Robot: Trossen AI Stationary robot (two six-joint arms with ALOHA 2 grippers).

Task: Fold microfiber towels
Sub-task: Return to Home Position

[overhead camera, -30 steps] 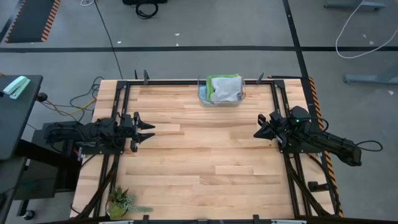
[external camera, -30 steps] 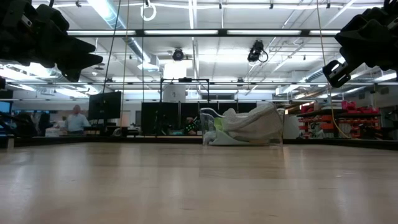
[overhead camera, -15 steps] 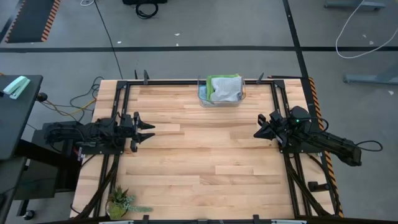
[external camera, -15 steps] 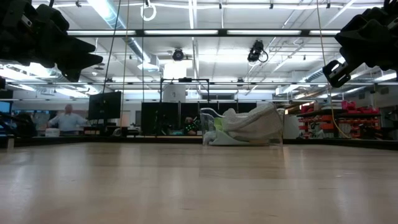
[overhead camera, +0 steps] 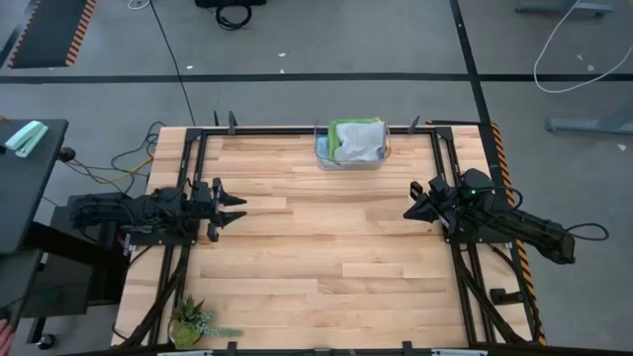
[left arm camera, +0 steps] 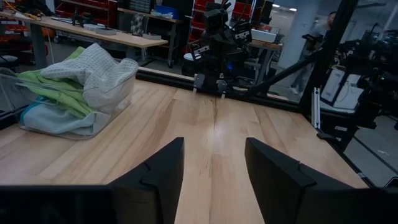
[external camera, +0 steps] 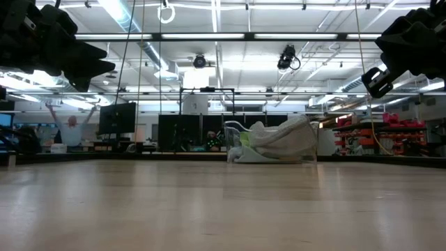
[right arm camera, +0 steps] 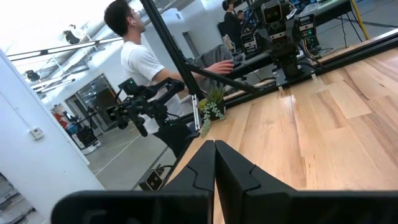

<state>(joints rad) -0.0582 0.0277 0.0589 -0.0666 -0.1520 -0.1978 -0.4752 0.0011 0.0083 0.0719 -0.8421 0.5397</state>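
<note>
The transparent plastic bin (overhead camera: 320, 155) stands at the middle of the far edge of the pale wooden plank table (overhead camera: 316, 247), well apart from both arms; inside it lies a pile of microfiber towels, with the crumpled light grey microfiber towel (overhead camera: 362, 141) on top and the bright green microfiber towel (overhead camera: 341, 128) showing under it along one side; in the left wrist view a light blue microfiber towel (left arm camera: 43, 116) lies at the bottom, seen through the clear wall; in the low view the light grey microfiber towel (external camera: 282, 138) bulges above the bin's rim.

The left gripper (overhead camera: 233, 209) hangs over the table's left side, pointing toward the middle; its two dark fingers (left arm camera: 158, 177) are spread apart with only bare wood between them; the right gripper (overhead camera: 409, 210) hangs over the right side, facing the left one across the boards, its fingers (right arm camera: 205, 165) pressed together on nothing; in the low view both arms show only at the upper corners, clear of the table top.

A small green potted plant (overhead camera: 192, 318) sits at the table's near left corner; in the right wrist view a person in a white shirt (right arm camera: 140, 62) stands beyond the table, past the plant; far off in the room a person with both arms raised (external camera: 70, 127) shows in the low view.
</note>
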